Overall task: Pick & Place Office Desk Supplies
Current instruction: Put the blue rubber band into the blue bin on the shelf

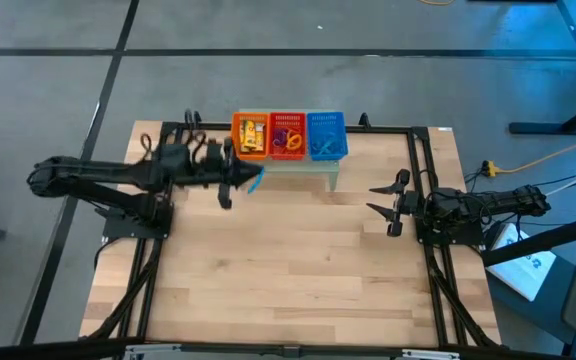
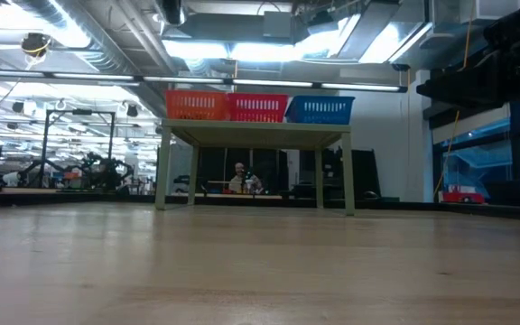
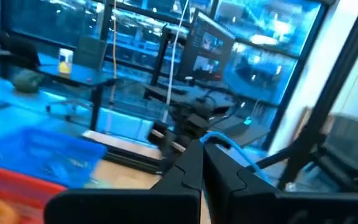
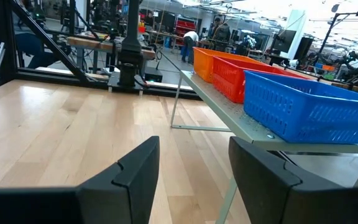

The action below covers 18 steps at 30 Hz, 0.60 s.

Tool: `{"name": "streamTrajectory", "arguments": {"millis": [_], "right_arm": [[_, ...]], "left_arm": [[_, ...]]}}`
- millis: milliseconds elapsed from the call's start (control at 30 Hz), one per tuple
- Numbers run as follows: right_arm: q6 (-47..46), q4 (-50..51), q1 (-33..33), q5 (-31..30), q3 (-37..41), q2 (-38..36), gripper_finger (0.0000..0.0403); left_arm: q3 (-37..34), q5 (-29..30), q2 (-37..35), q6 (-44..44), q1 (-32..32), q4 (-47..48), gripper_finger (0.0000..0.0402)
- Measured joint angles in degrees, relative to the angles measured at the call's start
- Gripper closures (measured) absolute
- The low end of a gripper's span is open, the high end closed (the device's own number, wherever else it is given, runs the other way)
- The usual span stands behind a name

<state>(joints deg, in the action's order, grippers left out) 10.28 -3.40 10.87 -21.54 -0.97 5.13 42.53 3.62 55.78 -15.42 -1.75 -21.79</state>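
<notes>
While the low view shows the wooden table (image 2: 260,271), the raised shelf (image 2: 255,134) and the fronts of the orange basket (image 2: 195,106), red basket (image 2: 257,108) and blue basket (image 2: 320,110), the high view looks into them, revealing yellow-orange blocks (image 1: 251,133) in the orange, loops (image 1: 287,136) in the red and blue loops (image 1: 325,146) in the blue. The left arm reaches level toward the shelf, its left gripper (image 1: 251,182) just beside the orange basket, fingers closed on a thin blue loop (image 3: 229,144) seen from above and from its wrist. The right gripper (image 1: 385,203) waits at the table's right side, jaws spread and empty.
</notes>
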Motion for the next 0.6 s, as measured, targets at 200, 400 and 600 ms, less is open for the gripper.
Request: {"name": "streamTrajectory", "arguments": {"millis": [200, 400, 600], "right_arm": [[-0.02, 0.01, -0.02, 0.02, 0.00, 0.00, 0.0208], [-0.02, 0.02, -0.01, 0.02, 0.00, 0.02, 0.0208], [-0.04, 0.00, -0.02, 0.02, 0.00, 0.02, 0.0208]], "left_arm": [[9.59, -11.07, 3.84, 4.67, 11.20, 5.38, 0.0400], [17.15, -22.07, 11.55, 4.68, 20.66, 5.30, 0.0400], [24.17, -29.48, 23.88, 3.93, 27.47, 5.36, 0.0400]]}}
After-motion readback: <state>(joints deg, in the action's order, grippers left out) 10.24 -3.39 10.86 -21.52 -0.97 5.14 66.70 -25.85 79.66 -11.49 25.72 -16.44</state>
